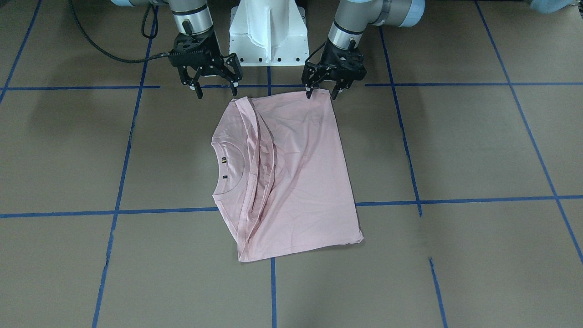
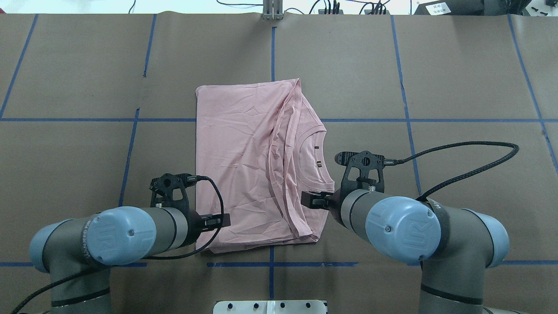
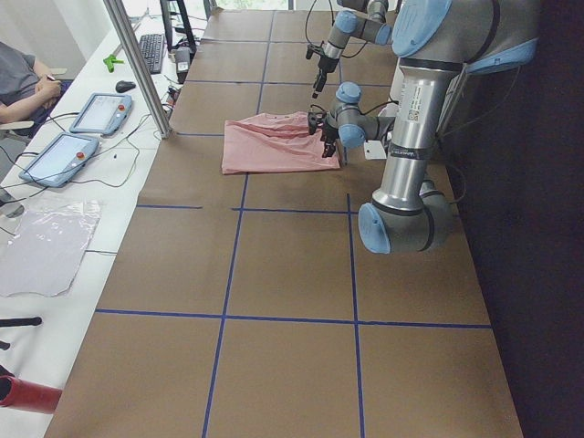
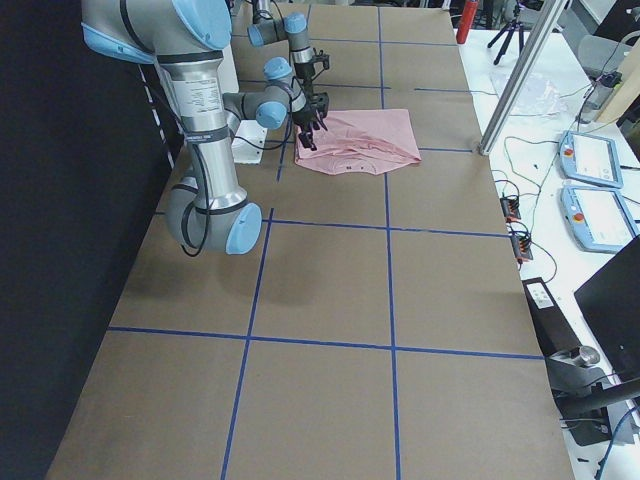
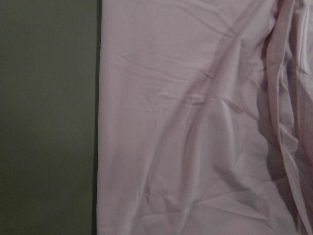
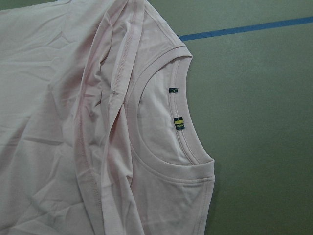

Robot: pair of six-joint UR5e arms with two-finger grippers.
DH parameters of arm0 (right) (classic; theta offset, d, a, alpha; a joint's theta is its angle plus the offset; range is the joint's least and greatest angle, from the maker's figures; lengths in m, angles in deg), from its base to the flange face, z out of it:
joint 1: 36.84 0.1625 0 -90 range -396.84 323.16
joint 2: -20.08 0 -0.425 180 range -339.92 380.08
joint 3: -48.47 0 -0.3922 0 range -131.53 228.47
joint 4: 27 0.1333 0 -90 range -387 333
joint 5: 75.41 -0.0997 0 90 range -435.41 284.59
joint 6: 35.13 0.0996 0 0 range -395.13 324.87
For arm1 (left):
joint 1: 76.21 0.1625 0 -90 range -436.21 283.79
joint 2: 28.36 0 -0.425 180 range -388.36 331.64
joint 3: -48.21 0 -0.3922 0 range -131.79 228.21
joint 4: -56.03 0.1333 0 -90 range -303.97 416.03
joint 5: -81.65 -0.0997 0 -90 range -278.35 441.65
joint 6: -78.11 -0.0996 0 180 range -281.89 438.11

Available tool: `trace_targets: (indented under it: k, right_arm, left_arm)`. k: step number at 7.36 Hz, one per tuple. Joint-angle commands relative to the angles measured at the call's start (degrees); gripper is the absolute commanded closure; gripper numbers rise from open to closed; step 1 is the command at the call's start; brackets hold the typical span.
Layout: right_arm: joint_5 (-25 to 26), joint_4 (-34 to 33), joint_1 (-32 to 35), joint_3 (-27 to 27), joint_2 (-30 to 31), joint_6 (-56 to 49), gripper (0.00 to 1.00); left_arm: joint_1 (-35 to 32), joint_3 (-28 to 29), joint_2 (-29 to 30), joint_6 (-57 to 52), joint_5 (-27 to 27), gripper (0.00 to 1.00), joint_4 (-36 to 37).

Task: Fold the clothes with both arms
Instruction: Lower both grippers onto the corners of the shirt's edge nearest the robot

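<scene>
Left gripper (image 1: 322, 94), right gripper (image 1: 217, 90): jaws apart

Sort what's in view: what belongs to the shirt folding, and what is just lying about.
Job in hand:
pink T-shirt
left claw, open
right claw, open
brown table under the shirt

Lying about, on the side bench:
control tablets
keyboard
clear plastic sheet

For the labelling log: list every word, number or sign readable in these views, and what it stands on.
"UR": embossed on the left arm's blue joint cap.
"UR": embossed on the right arm's blue joint cap.
Two small tags inside the neck of the T-shirt: too small to read.
Sticker on the near arm's tube, left side view: blurred, unreadable.
</scene>
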Motion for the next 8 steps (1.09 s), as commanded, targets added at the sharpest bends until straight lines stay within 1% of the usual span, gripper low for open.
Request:
trace_targets:
  k: [1,8]
  right_arm:
    - [0.08,-0.02,0.03,-0.01,-0.07,0.0,0.0]
    - [0.08,-0.02,0.03,-0.02,-0.07,0.09,0.0]
  left_arm:
    - [2.09,2.45,-0.18,1.02,-0.6,0.23,-0.02]
    - [3.77,3.07,-0.27,1.02,-0.51,0.23,-0.02]
